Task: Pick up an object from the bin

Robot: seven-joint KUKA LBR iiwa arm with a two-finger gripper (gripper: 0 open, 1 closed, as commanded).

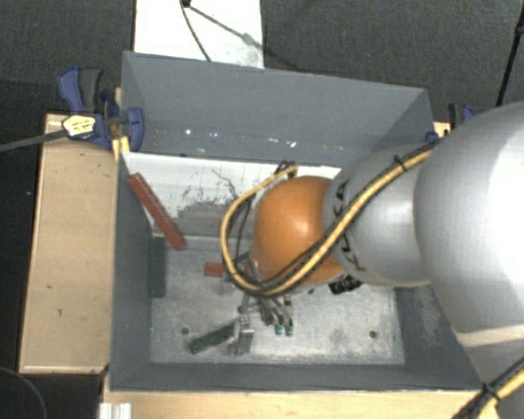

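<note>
Light falls hardest on the far floor strip of the bin, bleached nearly white. Its left wall sits in shadow. The orange cover shows a soft sheen; the arm perhaps shades the floor below.

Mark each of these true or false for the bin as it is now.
1. A long reddish-brown bar leans against the bin wall on the view's left. True.
2. The gripper is up at the bin's far wall. False: it is down near the front of the floor, right beside a dark flat piece.
3. A small reddish-brown block lies on the floor, to the view's left of the arm's orange cover. True.
4. A dark green bar lies along the wall on the view's right. False: it is by the wall on the view's left, below the long reddish-brown bar.
</note>
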